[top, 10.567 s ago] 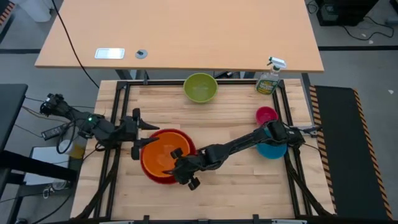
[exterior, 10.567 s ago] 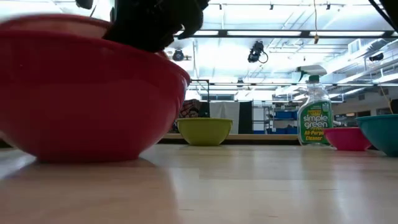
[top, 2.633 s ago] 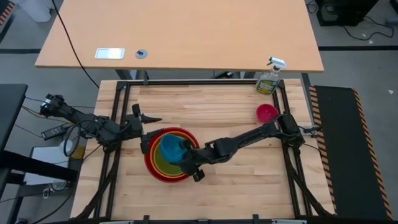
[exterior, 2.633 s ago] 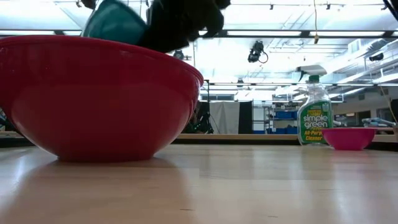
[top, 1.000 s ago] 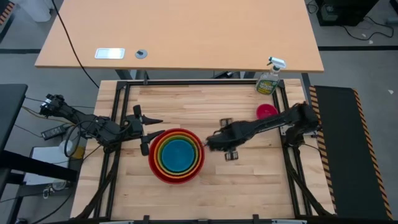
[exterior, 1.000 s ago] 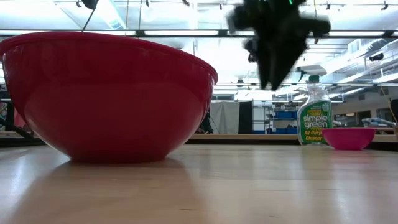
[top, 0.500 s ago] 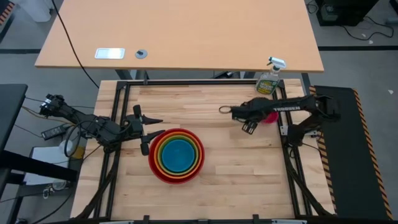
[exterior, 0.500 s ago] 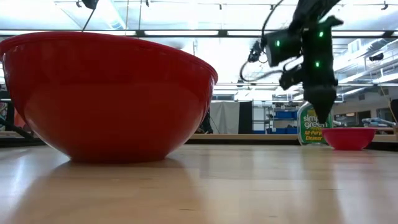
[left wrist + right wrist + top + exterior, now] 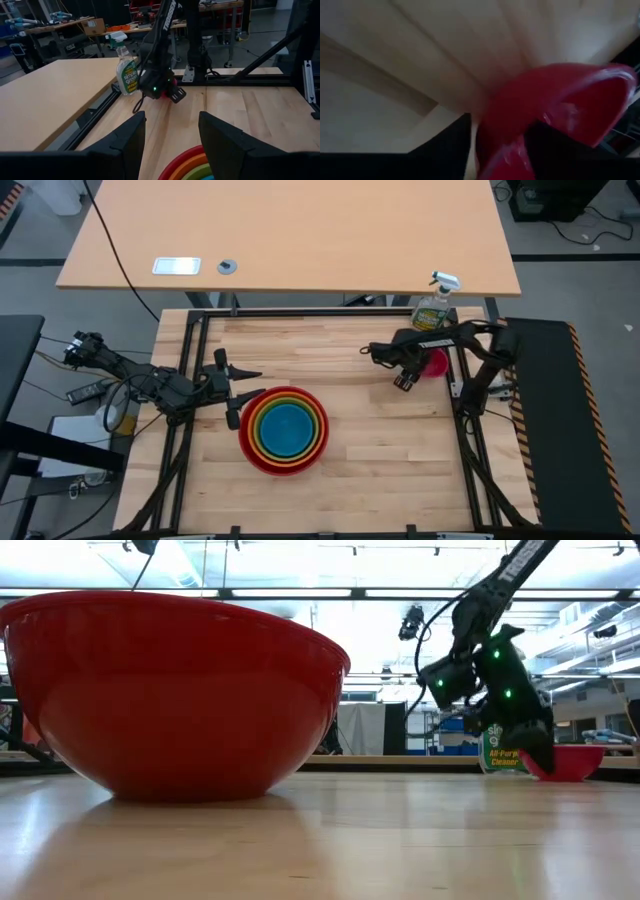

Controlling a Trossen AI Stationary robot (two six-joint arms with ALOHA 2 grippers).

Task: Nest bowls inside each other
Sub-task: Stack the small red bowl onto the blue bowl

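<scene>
The red bowl [image 9: 249,452] stands left of the table's middle with the orange [image 9: 258,442], lime green [image 9: 266,436] and blue [image 9: 287,428] bowls nested in it. The pink bowl [image 9: 437,363] sits on its base at the far right. My right gripper [image 9: 413,375] points steeply down at the pink bowl's left rim [image 9: 507,145], open, one finger on each side of the wall. Whether a finger touches the wall, I cannot tell. My left gripper [image 9: 240,394] waits open at the red bowl's left rim, nothing between its fingers [image 9: 125,135].
A green spray bottle [image 9: 433,305] stands at the far right corner, just behind the pink bowl. Black frame rails [image 9: 470,440] run along the table's edges. Bare wood [image 9: 380,450] lies between the nested bowls and the pink bowl.
My right gripper has left the nested bowls, swung toward the table's far right, sunk and tipped downward, ending at the pink bowl's rim. The lime green and blue bowls have been nested in the red and orange bowls.
</scene>
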